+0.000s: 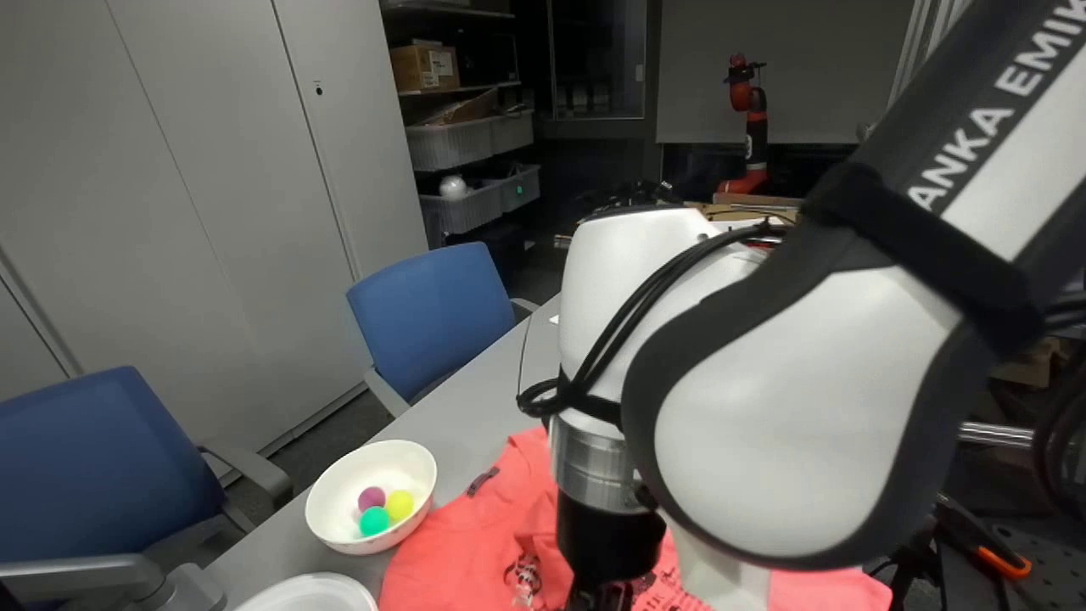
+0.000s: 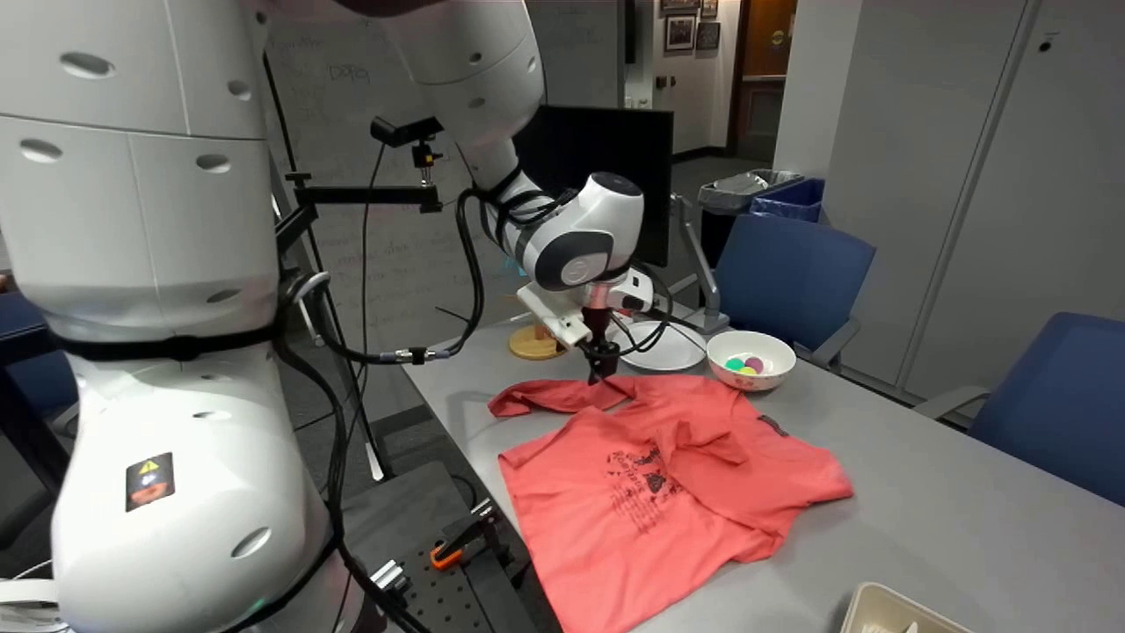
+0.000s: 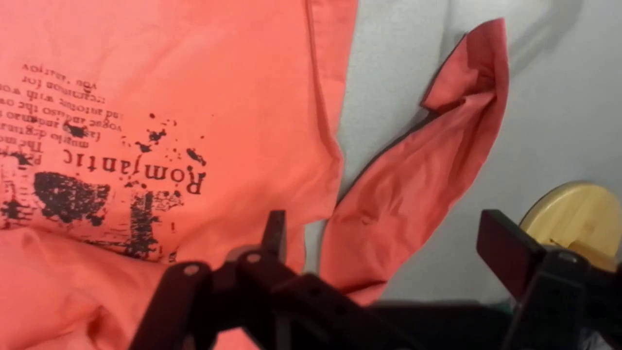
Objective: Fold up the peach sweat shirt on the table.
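So, through my wrist view the peach sweat shirt [image 3: 252,97] lies on the grey-topped table [image 3: 559,131], its dark lettering [image 3: 131,167] upside down to me and a sleeve [image 3: 413,189] slanting out beside the body, the end crumpled. My gripper [image 3: 384,233] stands with its two fingers spread far apart, that sleeve showing between them, and I have hold of nothing. Past the sleeve, apart from the shirt, sits a round wooden piece [image 3: 568,214].

In an exterior view I get nearly the whole shirt, the body laid out with a bunched fold over its front, next to the lettering. The gripper points down at the sleeve; whether the tips touch cloth I can't tell from here. Just beside the shirt stands a white bowl [image 2: 758,384] with three coloured balls [image 2: 746,370] in it, a white plate [image 2: 677,352] lies near the shirt too, and a beige tray [image 2: 905,602], partly cut off, sits apart from it.

In an exterior view my arm [image 1: 780,441] blocks much of the shirt, and the gripper's tips lie out of sight below. A dark tag [image 1: 482,481] shows on the shirt, and two blue chairs [image 1: 433,314] stand to one side of it, apart.
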